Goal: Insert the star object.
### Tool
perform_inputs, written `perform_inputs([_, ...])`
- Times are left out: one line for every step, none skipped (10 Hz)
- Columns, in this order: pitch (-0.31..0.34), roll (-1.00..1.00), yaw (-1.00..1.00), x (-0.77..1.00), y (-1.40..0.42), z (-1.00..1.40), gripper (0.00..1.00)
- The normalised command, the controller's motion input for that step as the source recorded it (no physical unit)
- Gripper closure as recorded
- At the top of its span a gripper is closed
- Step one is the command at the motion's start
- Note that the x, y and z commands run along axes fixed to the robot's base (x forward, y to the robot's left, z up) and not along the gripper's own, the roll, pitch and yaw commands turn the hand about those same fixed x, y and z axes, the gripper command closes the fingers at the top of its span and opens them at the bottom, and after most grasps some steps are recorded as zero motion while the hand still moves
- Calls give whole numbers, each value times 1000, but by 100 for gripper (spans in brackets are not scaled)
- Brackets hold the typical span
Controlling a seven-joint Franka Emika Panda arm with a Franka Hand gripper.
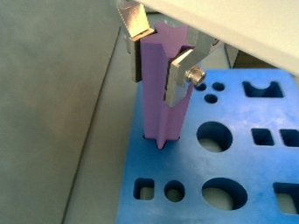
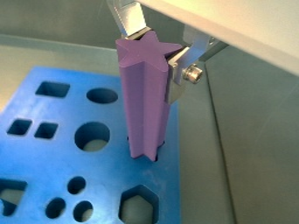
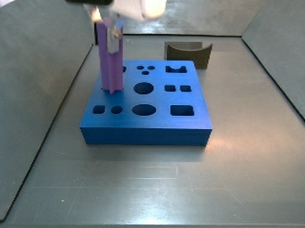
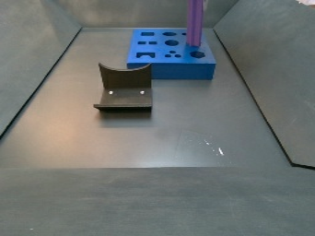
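The star object (image 1: 158, 96) is a long light-purple peg with a star-shaped end, also seen in a wrist view (image 2: 142, 101). It stands upright in my gripper (image 1: 160, 59), which is shut on its upper part with one silver finger (image 2: 128, 19) on each side. Its lower end meets the top of the blue block (image 1: 239, 179) near one edge. Whatever hole lies under it is hidden by the peg. In a side view the peg (image 3: 110, 61) rises from the block's (image 3: 149, 116) far left part, under the gripper (image 3: 110, 25). It also shows in a side view (image 4: 194, 23).
The blue block (image 4: 167, 55) has several cut-outs of different shapes. A dark olive-brown notched block (image 4: 123, 89) lies on the grey floor apart from it, and also shows in a side view (image 3: 188, 53). Grey walls enclose the floor.
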Motion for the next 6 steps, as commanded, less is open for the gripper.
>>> perform_inputs([-190, 84, 269, -54, 0, -757, 100])
perform_inputs([-166, 113, 203, 0, 0, -743, 100])
perform_inputs([-186, 156, 169, -11, 0, -760, 100])
perform_inputs([-276, 0, 0, -271, -40, -540, 100])
perform_inputs([-353, -149, 51, -206, 0, -263, 100])
perform_inputs([0, 0, 0, 0, 0, 0, 100])
